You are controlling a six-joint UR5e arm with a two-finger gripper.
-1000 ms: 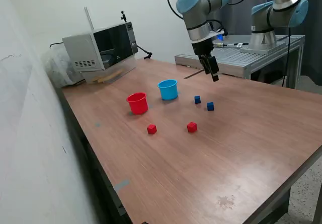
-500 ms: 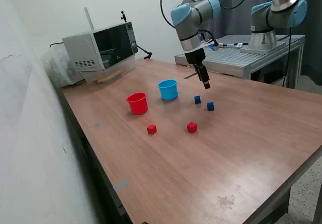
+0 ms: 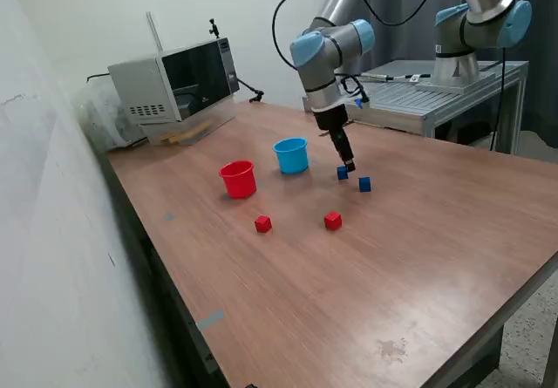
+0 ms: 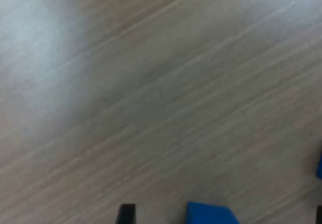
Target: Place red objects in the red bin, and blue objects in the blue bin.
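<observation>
In the exterior view, two tiny dark blue cubes lie on the wooden table (image 3: 366,266), one (image 3: 342,173) near the light blue cup (image 3: 291,155) and the other (image 3: 364,184) just to its right. Two tiny red cubes (image 3: 262,224) (image 3: 332,221) lie nearer the front. The red cup (image 3: 238,180) stands left of the blue cup. My gripper (image 3: 348,166) hangs low, right over the first blue cube. In the wrist view a blue cube (image 4: 211,215) sits between my spread fingertips (image 4: 126,215), blurred. The gripper looks open and empty.
A microwave (image 3: 174,87) stands at the table's back on the exterior view's left. A second robot arm (image 3: 475,22) stands on a metal bench (image 3: 436,91) behind the table on the exterior view's right. A white wall runs along the left side.
My gripper has moved down and toward the exterior view's left, from above the table's back to just over the blue cube. The cubes and cups have not moved.
</observation>
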